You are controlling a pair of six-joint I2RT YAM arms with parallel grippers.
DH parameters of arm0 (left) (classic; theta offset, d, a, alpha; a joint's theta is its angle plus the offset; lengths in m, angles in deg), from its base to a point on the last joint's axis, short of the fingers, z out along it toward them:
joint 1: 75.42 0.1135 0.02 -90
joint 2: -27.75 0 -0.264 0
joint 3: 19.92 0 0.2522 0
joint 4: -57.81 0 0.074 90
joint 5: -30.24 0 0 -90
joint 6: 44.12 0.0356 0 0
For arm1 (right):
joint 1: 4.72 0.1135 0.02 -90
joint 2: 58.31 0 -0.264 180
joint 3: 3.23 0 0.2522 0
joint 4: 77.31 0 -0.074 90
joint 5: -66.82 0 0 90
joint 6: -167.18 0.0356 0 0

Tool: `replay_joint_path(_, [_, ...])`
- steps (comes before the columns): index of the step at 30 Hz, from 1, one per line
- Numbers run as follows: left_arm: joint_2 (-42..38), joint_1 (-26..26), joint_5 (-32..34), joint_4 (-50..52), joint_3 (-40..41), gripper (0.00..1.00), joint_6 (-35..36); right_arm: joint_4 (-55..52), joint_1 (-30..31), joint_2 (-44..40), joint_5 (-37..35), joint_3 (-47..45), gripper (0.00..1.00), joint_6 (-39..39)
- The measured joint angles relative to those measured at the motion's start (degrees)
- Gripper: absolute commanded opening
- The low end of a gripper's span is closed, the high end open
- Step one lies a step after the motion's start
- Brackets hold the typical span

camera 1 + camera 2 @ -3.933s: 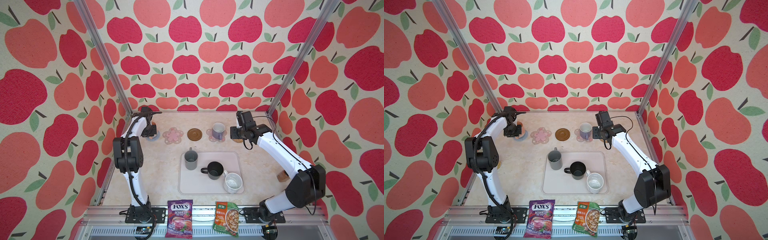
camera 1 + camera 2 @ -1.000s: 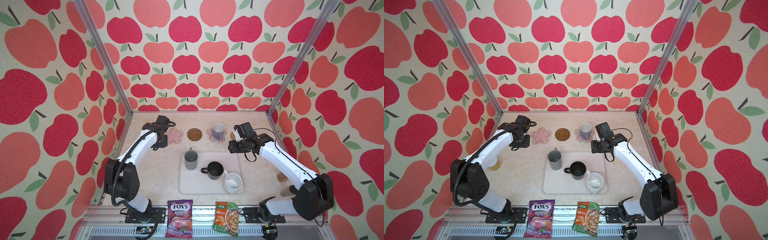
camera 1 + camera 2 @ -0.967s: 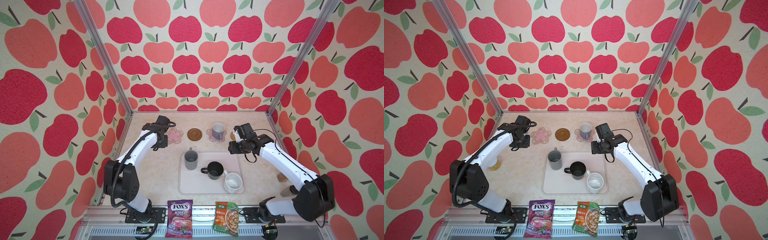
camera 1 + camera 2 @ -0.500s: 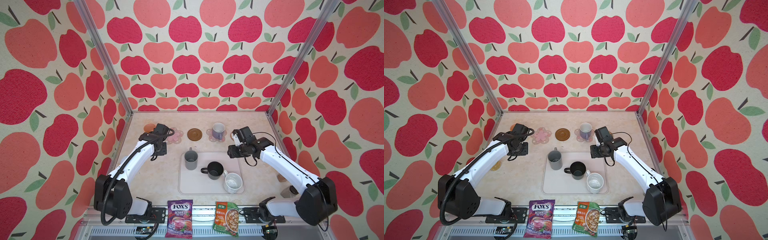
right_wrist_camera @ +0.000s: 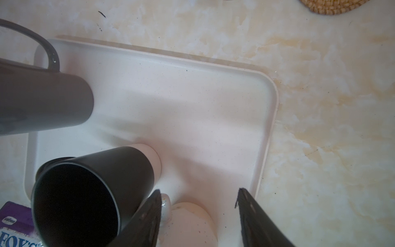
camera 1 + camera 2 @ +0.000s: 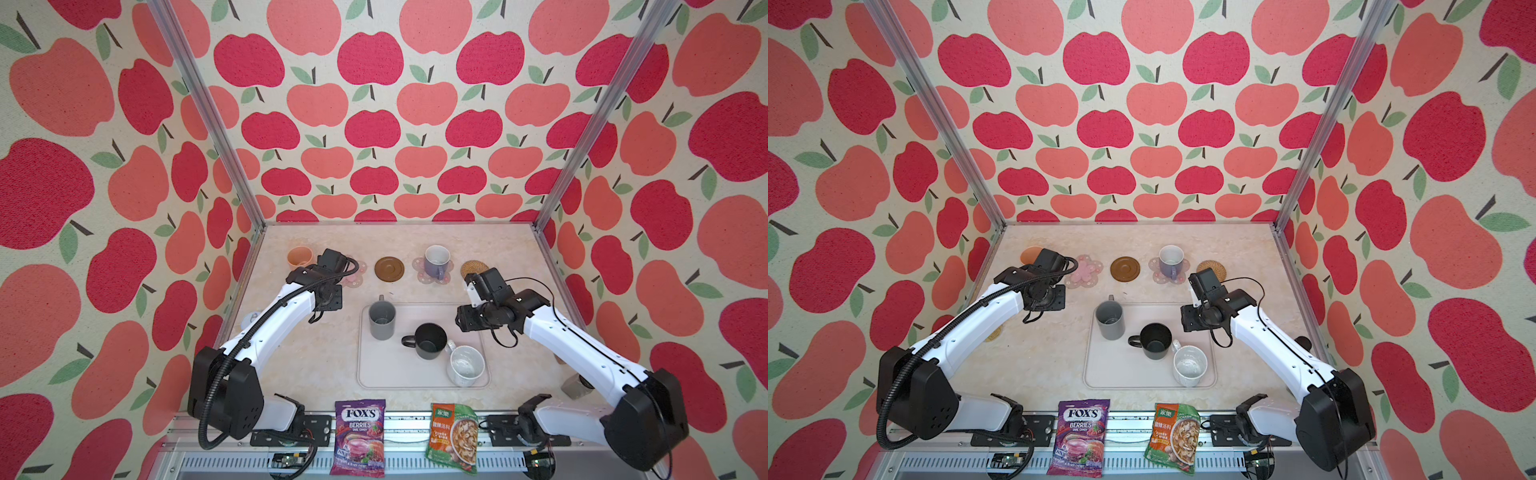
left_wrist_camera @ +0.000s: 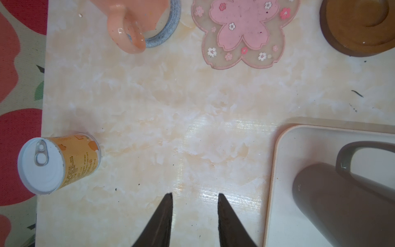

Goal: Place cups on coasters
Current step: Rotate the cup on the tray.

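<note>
Both arms have swung back from the coasters toward the tray (image 6: 415, 384). Beyond the tray, the peach-orange mug (image 6: 299, 256) sits on the blue-grey woven coaster (image 7: 168, 32) and the lavender mug (image 6: 436, 261) on a pink flower coaster (image 6: 418, 266): two done. Upright on the tray wait the tall grey mug (image 6: 382, 321), black mug (image 6: 430, 340) and speckled white mug (image 6: 466, 366); the other flower coaster (image 7: 241, 32), brown disc (image 6: 389, 269) and rattan coaster (image 6: 471, 268) lie bare. Left hand (image 7: 195, 196) beside the tray, right hand (image 5: 197, 194) over it: both apart, empty.

I see peach mug (image 6: 300, 256) on blue-grey coaster (image 7: 168, 25) centre-left, lavender mug (image 6: 436, 261) on pink flower coaster (image 6: 419, 266), second flower coaster (image 6: 1086, 271), brown disc (image 6: 389, 269), rattan mat (image 6: 471, 266) bare, grey mug (image 6: 382, 320), black mug (image 6: 430, 340), white mug (image 6: 466, 365) upright mid-frame, off coasters.
</note>
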Motion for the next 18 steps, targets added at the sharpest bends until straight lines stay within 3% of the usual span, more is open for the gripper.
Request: replay_joint_path(18, [-0.2,-0.1,0.0,-0.5,2.3,0.37,-1.0,0.8,3.8,-0.2,2.8,-2.7,0.59,0.5])
